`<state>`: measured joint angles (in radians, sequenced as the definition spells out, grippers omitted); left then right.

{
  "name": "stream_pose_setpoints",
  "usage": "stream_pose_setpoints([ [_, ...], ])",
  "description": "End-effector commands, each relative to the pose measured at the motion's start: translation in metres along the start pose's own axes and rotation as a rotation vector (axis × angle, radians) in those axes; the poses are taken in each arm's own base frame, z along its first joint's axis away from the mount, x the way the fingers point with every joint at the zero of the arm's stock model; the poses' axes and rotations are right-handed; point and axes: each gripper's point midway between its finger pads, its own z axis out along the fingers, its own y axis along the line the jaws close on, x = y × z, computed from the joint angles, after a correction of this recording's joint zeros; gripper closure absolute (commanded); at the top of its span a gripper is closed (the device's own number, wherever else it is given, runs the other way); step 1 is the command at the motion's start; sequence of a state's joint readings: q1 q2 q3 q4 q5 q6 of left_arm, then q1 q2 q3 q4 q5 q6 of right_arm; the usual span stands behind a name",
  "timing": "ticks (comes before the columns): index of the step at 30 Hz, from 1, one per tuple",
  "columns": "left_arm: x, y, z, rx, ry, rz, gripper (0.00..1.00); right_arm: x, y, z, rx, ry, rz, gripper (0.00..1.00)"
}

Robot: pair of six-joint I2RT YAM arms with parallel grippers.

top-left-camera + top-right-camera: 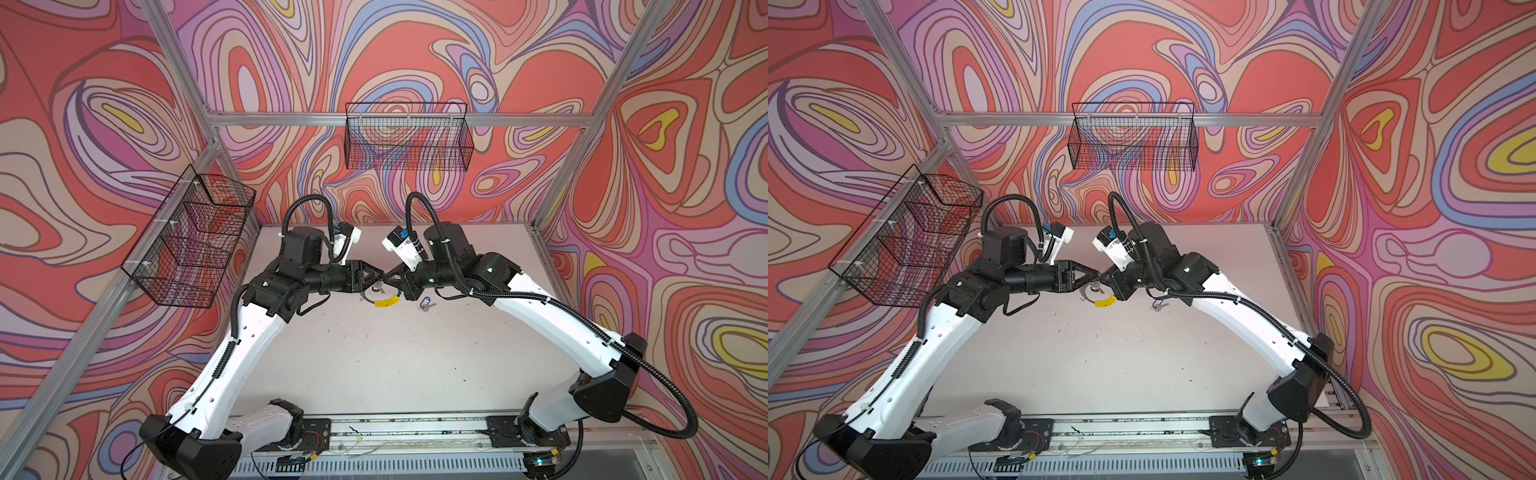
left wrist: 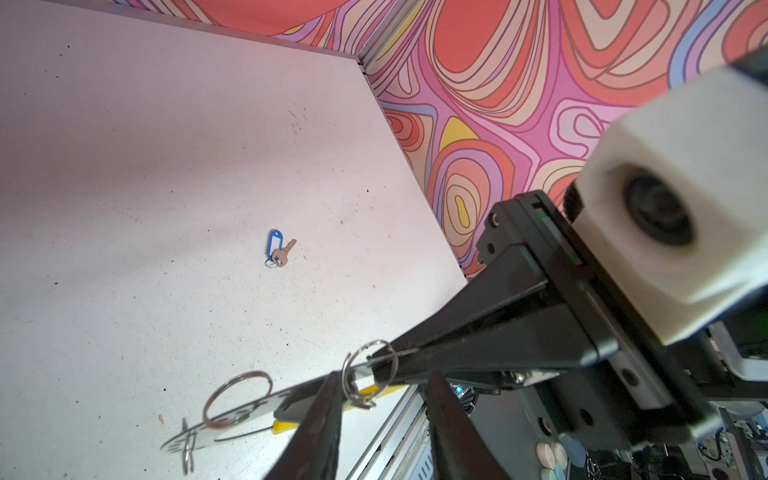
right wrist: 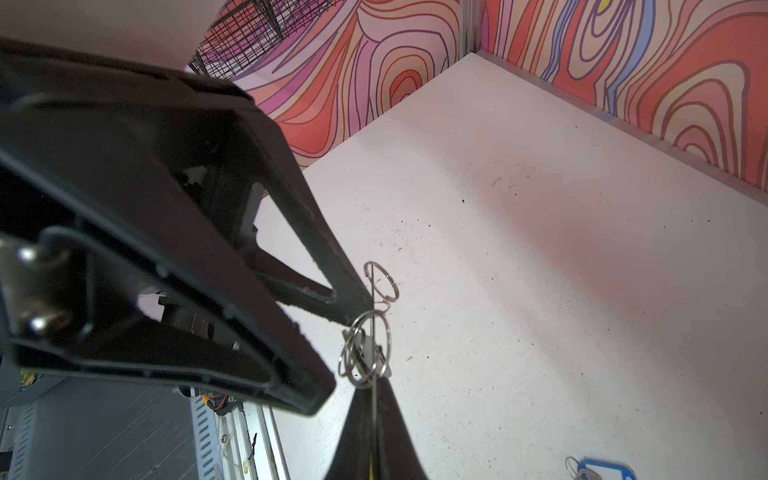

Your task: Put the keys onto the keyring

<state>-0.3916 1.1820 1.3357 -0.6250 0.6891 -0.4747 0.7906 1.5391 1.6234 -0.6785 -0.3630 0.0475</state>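
Left wrist view, unlike right wrist: whole blue-tagged key [image 2: 279, 249] (right jaws tight on keyring [image 2: 283, 427], left jaws apart).

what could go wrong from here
The right gripper pinches only the thin wire of the keyring, which could twist or slip. The small split ring sits at the tips of the right gripper and might drop. The blue-tag key lies on the table near the right arm and may get nudged.
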Motion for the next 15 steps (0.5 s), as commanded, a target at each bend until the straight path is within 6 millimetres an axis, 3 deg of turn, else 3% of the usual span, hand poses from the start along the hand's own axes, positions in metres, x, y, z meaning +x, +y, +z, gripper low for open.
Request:
stream_pose_setpoints([
  [1,-0.002,-0.028,-0.005,0.124,-0.01,0.035,0.66,-0.013,0.008,-0.003,-0.029,-0.063,-0.029,1.0],
  [15,-0.002,-0.016,0.002,0.122,-0.002,-0.011,0.8,-0.014,0.008,-0.005,-0.024,-0.07,-0.032,1.0],
])
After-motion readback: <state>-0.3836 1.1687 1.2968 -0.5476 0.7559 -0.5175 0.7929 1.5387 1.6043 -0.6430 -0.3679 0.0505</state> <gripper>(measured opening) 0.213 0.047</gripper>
